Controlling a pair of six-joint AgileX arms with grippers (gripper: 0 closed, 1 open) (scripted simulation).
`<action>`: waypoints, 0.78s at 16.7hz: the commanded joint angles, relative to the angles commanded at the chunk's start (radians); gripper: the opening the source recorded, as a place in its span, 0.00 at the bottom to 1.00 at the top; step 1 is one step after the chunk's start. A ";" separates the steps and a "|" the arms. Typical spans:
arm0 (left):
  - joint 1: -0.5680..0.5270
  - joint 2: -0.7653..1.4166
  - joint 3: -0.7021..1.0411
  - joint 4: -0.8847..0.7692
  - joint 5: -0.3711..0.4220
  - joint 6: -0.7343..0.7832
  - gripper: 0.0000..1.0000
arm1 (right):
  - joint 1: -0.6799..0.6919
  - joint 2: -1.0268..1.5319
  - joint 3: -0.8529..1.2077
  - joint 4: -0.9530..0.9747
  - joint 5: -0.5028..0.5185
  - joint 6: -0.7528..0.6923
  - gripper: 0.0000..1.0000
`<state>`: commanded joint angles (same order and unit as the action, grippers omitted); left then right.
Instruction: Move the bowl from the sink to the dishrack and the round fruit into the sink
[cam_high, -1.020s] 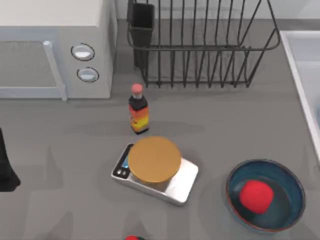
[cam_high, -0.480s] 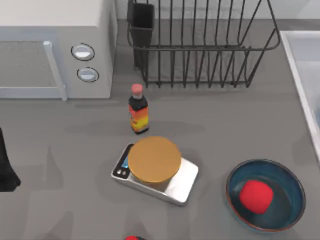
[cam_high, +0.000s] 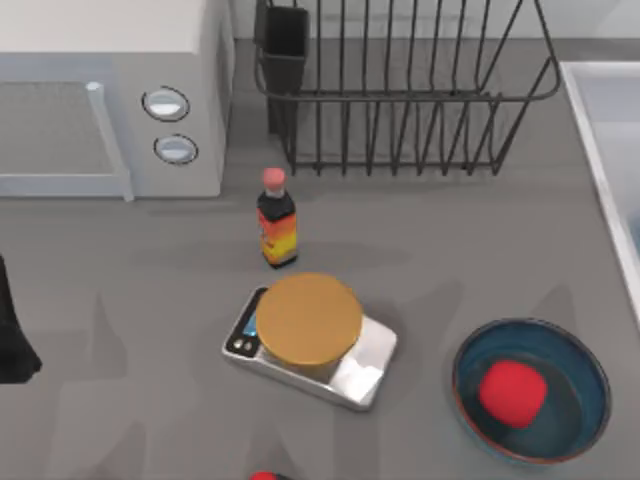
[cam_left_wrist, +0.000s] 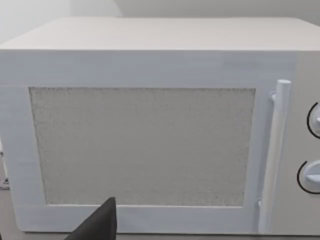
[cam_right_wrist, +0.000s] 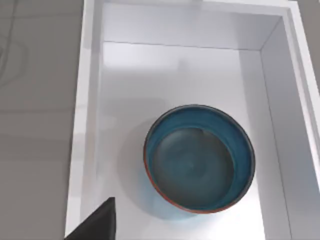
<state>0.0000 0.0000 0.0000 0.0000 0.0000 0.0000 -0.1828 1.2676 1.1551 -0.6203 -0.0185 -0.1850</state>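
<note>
With the bowl (cam_right_wrist: 199, 158) lying empty in the sink (cam_right_wrist: 93, 125) at the centre of the right wrist view, the right arm should drop straight over its near rim and pinch it squarely, though I cannot tell how open its fingers are.

In the top view the sink (cam_high: 600, 130) ran off the right edge, so only a strip of its basin could be seen there. The dishrack (cam_high: 400, 90) and its cutlery cup (cam_high: 283, 45) were cut by the upper edge, the microwave (cam_high: 110, 95) by the left and upper edges. A small red object (cam_high: 265, 476) barely peeked in at the lower edge (too little to identify). A dark arm part (cam_high: 12, 330) was clipped at the left edge. In each wrist view a dark pincer finger (cam_left_wrist: 100, 225) (cam_right_wrist: 97, 225) was cropped, its state unreadable.
</note>
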 joint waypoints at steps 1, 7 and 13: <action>0.000 0.000 0.000 0.000 0.000 0.000 1.00 | -0.016 0.104 0.096 -0.051 -0.001 -0.015 1.00; 0.000 0.000 0.000 0.000 0.000 0.000 1.00 | -0.108 0.695 0.643 -0.341 -0.007 -0.096 1.00; 0.000 0.000 0.000 0.000 0.000 0.000 1.00 | -0.178 1.141 1.046 -0.555 -0.009 -0.155 1.00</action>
<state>0.0000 0.0000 0.0000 0.0000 0.0000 0.0000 -0.3610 2.4086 2.2013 -1.1753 -0.0274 -0.3402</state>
